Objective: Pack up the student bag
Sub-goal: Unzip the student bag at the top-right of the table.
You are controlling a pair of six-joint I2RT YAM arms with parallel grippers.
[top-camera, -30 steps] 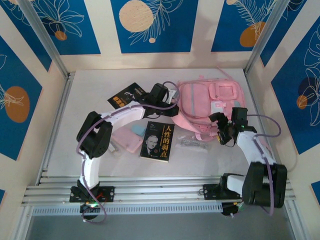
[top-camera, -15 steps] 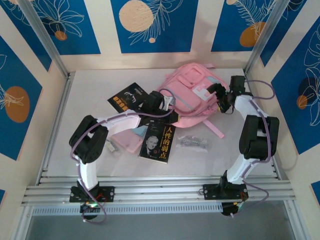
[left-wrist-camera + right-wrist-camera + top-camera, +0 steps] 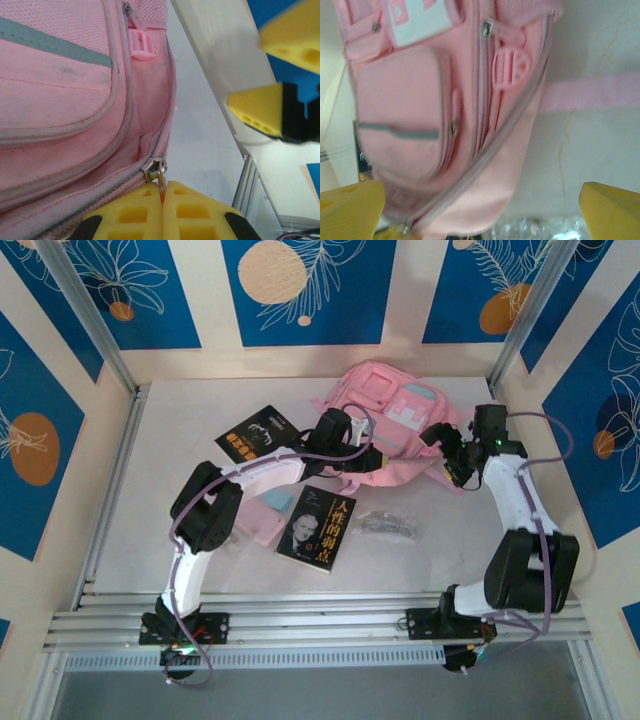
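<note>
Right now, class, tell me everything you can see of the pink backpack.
The student bag is large, soft pink fabric with grey-blue trim, zipped front pockets and a white-and-pink patch. It lies front up on the far right part of the table, a strap trailing. The left gripper is shut on one zipper pull.

The pink student bag (image 3: pixel 385 420) with grey-blue trim lies front-up near the table's (image 3: pixel 180 410) far edge, zipper closed.
</note>
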